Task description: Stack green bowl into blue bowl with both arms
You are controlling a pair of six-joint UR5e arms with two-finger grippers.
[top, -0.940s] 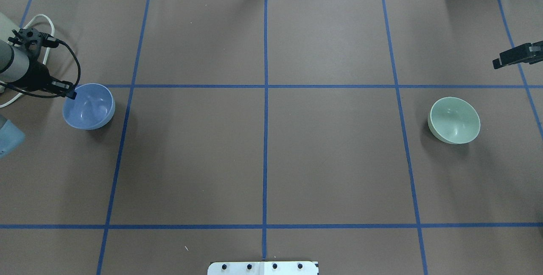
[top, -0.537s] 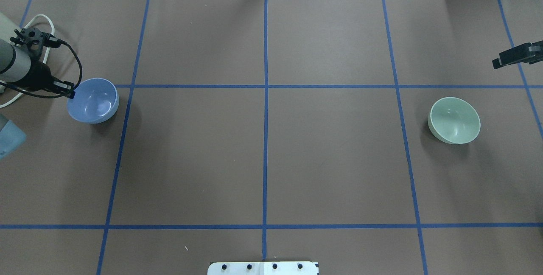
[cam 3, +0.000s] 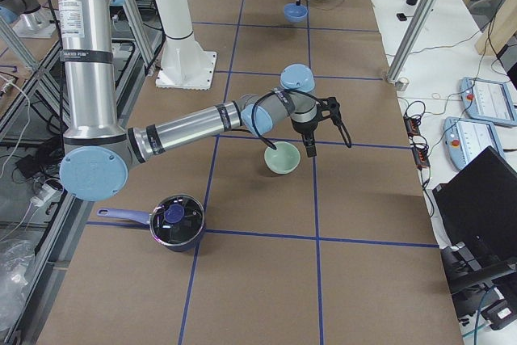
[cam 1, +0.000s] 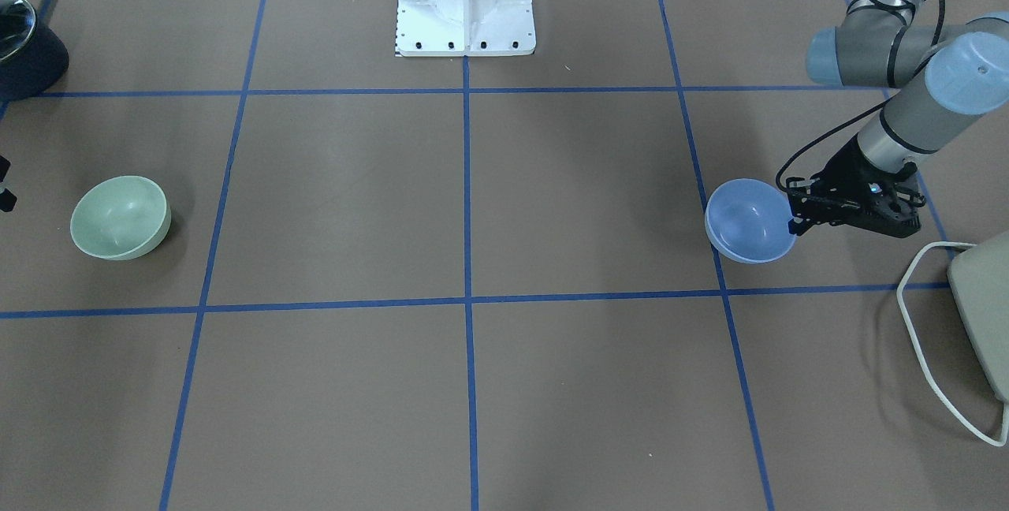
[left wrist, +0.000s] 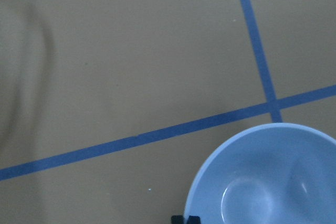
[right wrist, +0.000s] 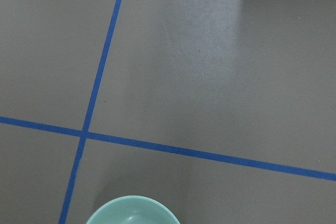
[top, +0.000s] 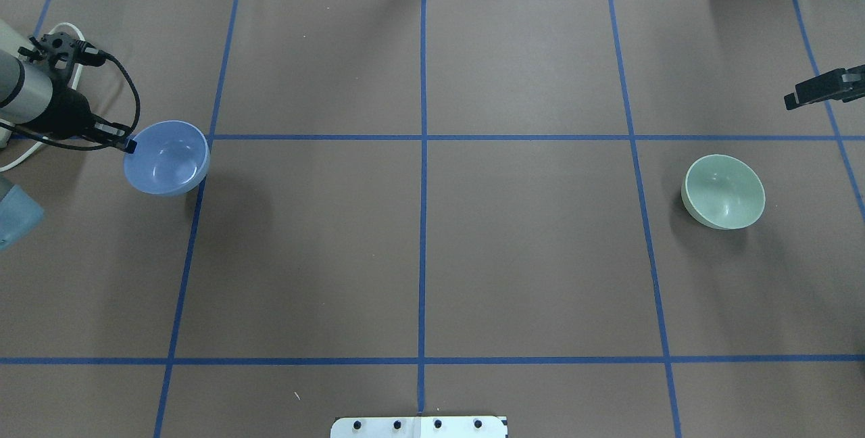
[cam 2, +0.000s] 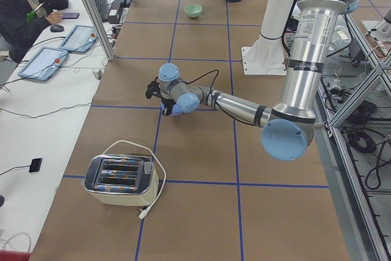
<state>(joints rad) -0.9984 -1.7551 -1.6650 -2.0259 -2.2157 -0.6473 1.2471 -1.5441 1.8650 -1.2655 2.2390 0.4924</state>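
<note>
The periwinkle-blue bowl (top: pixel 169 157) hangs from my left gripper (top: pixel 128 146), which is shut on its left rim and holds it just above the table at the far left. It also shows in the front view (cam 1: pixel 745 219) and the left wrist view (left wrist: pixel 268 182). The pale green bowl (top: pixel 724 191) stands upright on the table at the right, also in the front view (cam 1: pixel 120 215) and at the bottom of the right wrist view (right wrist: pixel 134 211). My right gripper (top: pixel 821 90) hovers beyond the green bowl at the right edge, apart from it. It is open.
A cream toaster (cam 2: pixel 120 178) with a white cord stands at the table's left end, behind my left arm. A dark lidded pot (cam 3: pixel 174 220) sits near the robot on the right side. The white pedestal (cam 1: pixel 465 2) stands at mid table edge.
My left gripper has carried the blue bowl to the right, toward the table's middle, and slightly away from the robot. The green bowl and right arm have not moved.
</note>
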